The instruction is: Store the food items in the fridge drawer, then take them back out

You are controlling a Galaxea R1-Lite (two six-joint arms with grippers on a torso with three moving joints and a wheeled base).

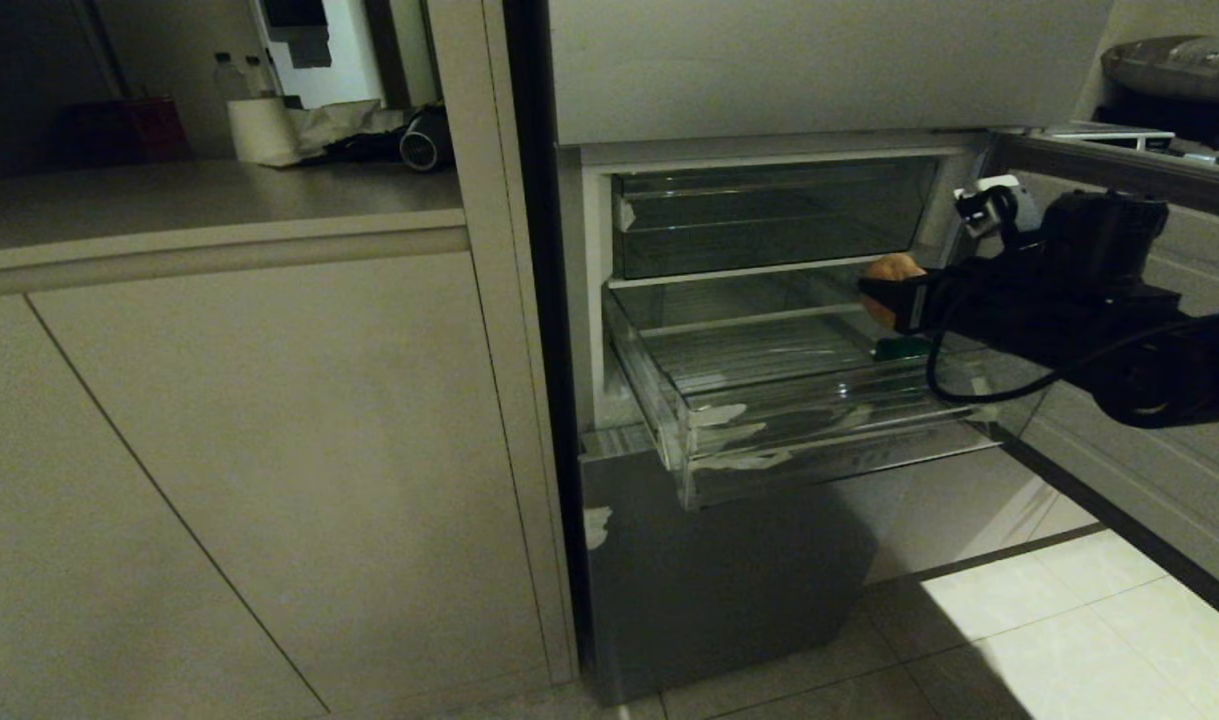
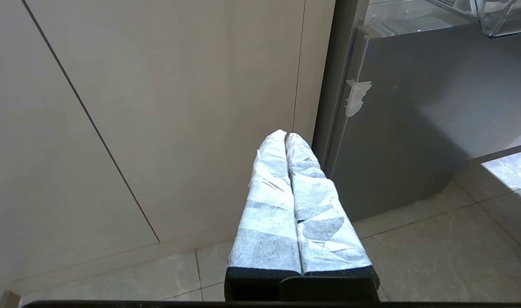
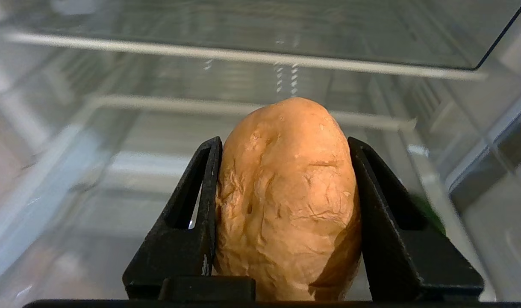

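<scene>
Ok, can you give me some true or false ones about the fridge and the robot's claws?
1. The right claw holds a potato. True.
2. The clear drawer is pushed shut. False: it is pulled out.
3. The left claw is open wide. False: its fingers are pressed together, pointing at the cupboard door.
4. Something green lies in the drawer. True.
5. The potato is blue. False: it is orange-brown.

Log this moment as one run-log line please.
right gripper: shut on potato, over open fridge drawer | green item: in drawer | left gripper: shut, parked low by cabinet
</scene>
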